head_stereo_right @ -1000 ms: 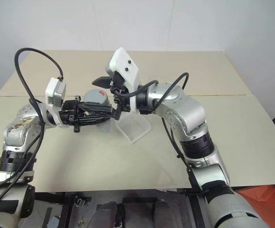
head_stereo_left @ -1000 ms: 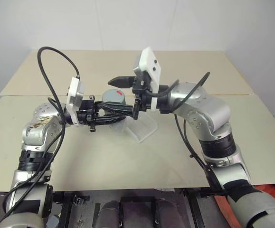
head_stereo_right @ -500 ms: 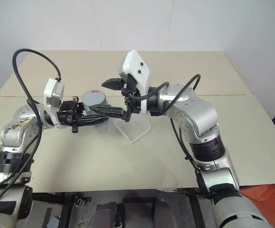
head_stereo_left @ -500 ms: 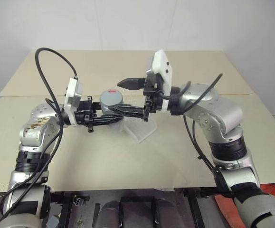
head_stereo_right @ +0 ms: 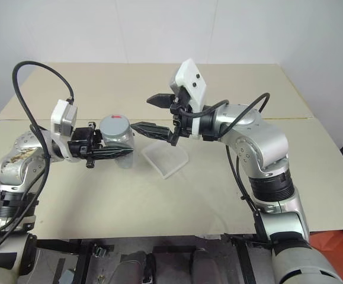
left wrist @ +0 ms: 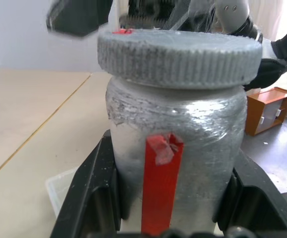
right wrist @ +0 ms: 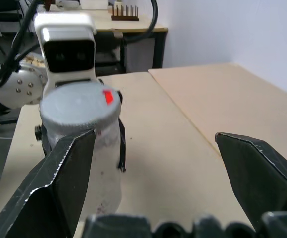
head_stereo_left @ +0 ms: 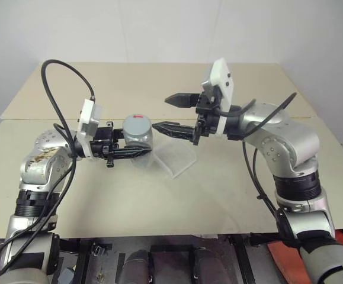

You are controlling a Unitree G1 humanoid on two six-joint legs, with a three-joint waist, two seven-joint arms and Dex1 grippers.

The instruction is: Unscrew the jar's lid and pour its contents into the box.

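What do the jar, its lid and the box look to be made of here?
The jar: seemingly clear plastic or glass, its wall looking cloudy and scuffed, with a red strip stuck down its side. The lid: probably matte grey plastic, going by the fine ribbing around its edge and a red mark on top. The box: thin, whitish translucent plastic; the tabletop shows through its walls.

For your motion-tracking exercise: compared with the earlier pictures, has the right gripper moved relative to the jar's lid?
Yes. The right gripper, jaws open, has drawn back to the robot's right, off the lid, which the jar keeps on.
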